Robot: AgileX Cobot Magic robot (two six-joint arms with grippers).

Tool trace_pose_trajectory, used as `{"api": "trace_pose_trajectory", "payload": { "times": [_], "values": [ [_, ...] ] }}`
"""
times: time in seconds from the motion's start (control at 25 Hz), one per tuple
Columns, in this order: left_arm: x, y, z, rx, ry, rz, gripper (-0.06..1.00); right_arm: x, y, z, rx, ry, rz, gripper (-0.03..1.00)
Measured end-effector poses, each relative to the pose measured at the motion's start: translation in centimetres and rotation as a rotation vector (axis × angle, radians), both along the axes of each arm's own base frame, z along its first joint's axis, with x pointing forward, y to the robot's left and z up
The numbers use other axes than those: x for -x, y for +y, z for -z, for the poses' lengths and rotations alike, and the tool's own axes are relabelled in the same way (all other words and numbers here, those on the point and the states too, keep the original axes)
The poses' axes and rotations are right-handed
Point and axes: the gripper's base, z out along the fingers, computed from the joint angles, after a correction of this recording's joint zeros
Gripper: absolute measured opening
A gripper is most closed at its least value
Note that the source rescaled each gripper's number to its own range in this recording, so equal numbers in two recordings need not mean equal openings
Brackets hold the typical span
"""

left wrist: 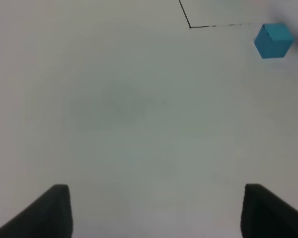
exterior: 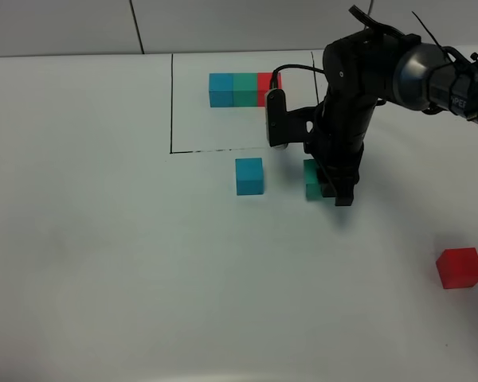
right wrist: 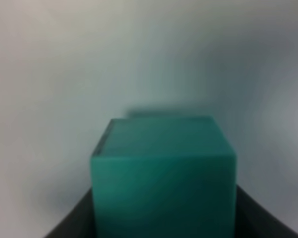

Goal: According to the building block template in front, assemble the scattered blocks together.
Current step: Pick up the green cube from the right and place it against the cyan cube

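Right tool (exterior: pixel 332 189) clamps the teal-green cube (exterior: pixel 311 179), beside the blue cube (exterior: pixel 249 176) but apart from it, near the building block template (exterior: pixel 244 89); left tool (left wrist: pixel 154 213) gapes wide over the table (exterior: pixel 103 239).

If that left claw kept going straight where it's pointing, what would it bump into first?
Likely only the white table; the left gripper points at bare surface. The blue cube lies off to one side of that line.

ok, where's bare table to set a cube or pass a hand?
Open: white table left of the loose blue cube, and the near strip between it and the red cube. Small gap between blue cube and teal-green cube. Crowded: right gripper on that cube, and the black-outlined three-cube row.
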Motion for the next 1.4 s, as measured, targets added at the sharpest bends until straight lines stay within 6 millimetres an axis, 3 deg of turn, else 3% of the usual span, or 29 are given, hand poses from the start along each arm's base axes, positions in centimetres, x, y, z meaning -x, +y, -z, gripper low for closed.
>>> {"api": "trace_pose_trajectory", "payload": {
  "times": [0.44, 0.72, 1.12, 1.4],
  "values": [
    [0.0, 0.0, 0.0, 0.000, 0.000, 0.000, 0.65, -0.4, 0.2, 1.4, 0.015, 0.018, 0.016, 0.03],
    [0.0, 0.0, 0.0, 0.000, 0.000, 0.000, 0.65, -1.8, 1.8, 0.1, 0.004, 0.007, 0.052, 0.03],
    [0.0, 0.0, 0.0, 0.000, 0.000, 0.000, 0.65, -3.1, 4.7, 1.6, -0.032, 0.025, 0.038, 0.03],
    [0.0, 0.0, 0.0, 0.000, 0.000, 0.000, 0.65, -3.4, 5.0, 2.3, -0.031, 0.048, 0.042, 0.03]
  ]
}}
